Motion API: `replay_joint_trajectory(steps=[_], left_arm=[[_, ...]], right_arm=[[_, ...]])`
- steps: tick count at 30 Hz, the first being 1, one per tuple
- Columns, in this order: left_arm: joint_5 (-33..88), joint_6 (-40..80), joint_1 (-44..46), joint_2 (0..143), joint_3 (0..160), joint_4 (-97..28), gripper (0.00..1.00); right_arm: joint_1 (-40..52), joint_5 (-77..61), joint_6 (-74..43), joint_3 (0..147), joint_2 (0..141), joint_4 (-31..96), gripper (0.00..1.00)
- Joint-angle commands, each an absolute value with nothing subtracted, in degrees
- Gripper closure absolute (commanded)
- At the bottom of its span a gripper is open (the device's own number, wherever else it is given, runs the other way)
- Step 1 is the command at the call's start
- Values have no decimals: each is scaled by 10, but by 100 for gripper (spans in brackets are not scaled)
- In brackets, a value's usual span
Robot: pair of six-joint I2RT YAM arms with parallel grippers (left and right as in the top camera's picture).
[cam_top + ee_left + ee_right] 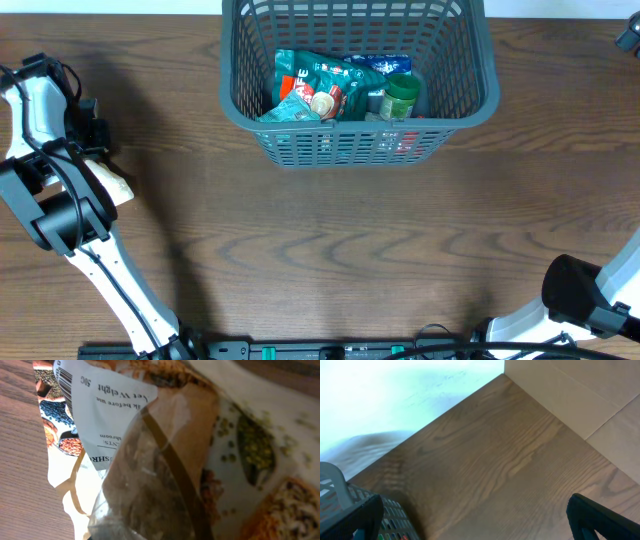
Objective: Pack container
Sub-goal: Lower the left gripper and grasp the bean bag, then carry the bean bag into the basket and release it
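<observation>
The container (470, 105), a large dark grey lattice basket, stands at the back centre of the table. It holds a teal bag (310, 85), a blue bag (385, 63) and a green-lidded jar (400, 97). My left gripper (95, 135) is at the far left, shut on a tan and white food packet (115, 187). That packet (165, 445) fills the left wrist view, with a barcode label and pictures of grains, and it hides the fingers. My right gripper (630, 38) is at the back right, right of the basket. It is open and empty (475, 522), with a basket corner (335, 490) at its left.
The brown wooden table (330, 250) stretches in front of the basket. The right arm's base (590, 300) is at the front right. In the right wrist view the table's far edge meets a beige surface (580, 395).
</observation>
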State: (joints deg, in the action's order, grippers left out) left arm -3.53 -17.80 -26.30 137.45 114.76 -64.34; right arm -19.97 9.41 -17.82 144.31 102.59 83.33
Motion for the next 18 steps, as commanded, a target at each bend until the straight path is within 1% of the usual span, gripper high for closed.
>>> replay_joint_trajectory(steps=[1,6,10,14,18], left_arm=[[-15,-166,-263,1358,1156,-654,94],[-15,-166,-263,1274,1179,-646,94],[-12,-143,-262,1184,1188,-622,94],[60,-143,-254,1082,1189,-594,94],[167,-142,-224,979,1189,-549,94]], right_arm=[[-202,94,-184,1446,1020,834,1],[-202,94,-184,1446,1020,834,1],[-202,94,-184,1446,1020,834,1],[-202,94,-184,1446,1020,834,1],[-202,94,-184,1446,1020,834,1]])
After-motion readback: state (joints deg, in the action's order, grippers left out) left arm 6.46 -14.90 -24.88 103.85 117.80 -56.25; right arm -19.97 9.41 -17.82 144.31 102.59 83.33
